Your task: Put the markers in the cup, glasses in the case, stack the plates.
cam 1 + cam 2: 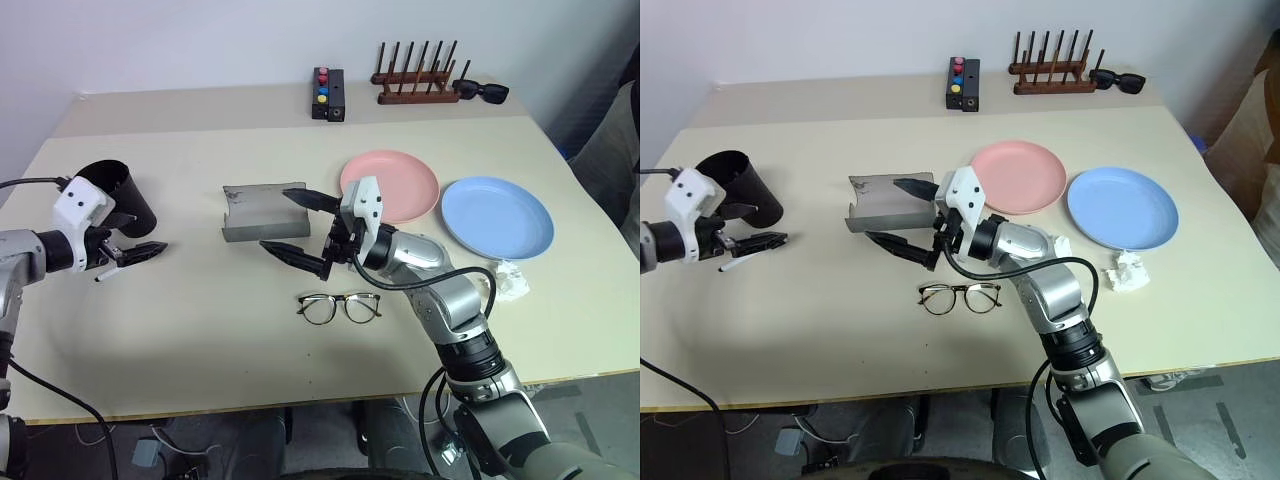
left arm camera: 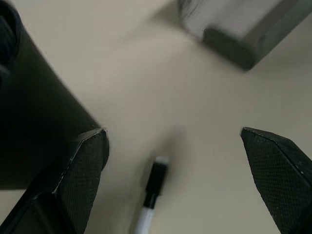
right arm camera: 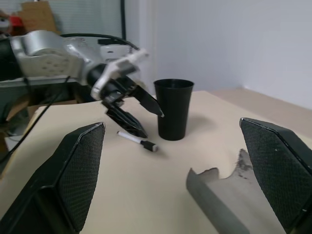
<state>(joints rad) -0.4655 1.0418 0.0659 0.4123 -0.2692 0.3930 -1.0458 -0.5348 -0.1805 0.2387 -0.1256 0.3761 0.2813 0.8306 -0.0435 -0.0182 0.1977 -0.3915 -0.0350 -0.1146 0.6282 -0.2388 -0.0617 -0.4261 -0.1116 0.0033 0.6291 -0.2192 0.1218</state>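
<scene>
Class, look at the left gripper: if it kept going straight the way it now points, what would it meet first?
Probably the bare table top just ahead of the open left gripper, beside the cup; depth is uncertain.

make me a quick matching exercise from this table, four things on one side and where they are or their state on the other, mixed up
Things:
1. glasses
2. white marker
3. case
4. blue plate

Places or states:
A. lying open behind the right pincer
B. on the table by the cup, under the open left pincer
C. beside the pink plate, not stacked
D. unfolded on the table, at the near side of the right pincer

Pairs: 1-D, 2-B, 3-A, 4-C
</scene>
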